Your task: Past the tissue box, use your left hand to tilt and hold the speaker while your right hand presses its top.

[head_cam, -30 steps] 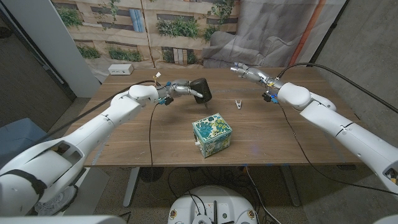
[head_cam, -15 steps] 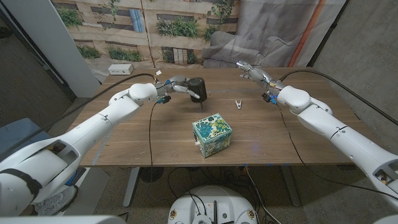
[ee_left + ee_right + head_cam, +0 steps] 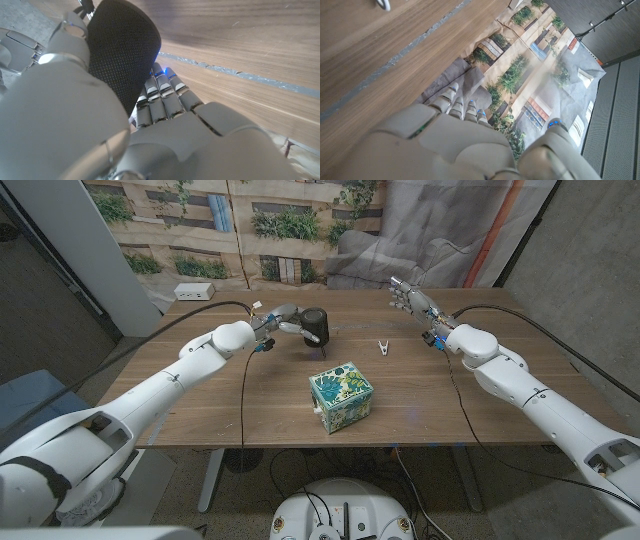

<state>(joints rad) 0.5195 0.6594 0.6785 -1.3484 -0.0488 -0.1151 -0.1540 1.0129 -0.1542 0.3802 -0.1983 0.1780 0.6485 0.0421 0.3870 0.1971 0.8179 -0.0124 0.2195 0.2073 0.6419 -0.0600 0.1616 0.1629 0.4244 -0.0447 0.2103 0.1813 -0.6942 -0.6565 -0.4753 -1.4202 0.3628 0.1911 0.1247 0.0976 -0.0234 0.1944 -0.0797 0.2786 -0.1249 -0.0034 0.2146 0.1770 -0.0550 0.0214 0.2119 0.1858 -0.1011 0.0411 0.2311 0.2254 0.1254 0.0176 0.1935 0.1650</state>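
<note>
A small black mesh speaker is held above the table beyond the patterned tissue box. My left hand grips the speaker from its left side, fingers wrapped around the body; in the left wrist view the speaker sits between the thumb and the fingers. My right hand hovers at the far right of the table with its fingers spread, holding nothing, well apart from the speaker. In the right wrist view the right hand points past the table edge toward the backdrop.
A small white clip lies between the speaker and my right hand. A white power strip sits at the far left corner. A cable runs across the table to the front edge. A printed backdrop hangs behind the table.
The speaker has gone from tilted to nearly upright in my left hand and shifted slightly back. My right hand has drifted to the right and turned, fingers now raised.
</note>
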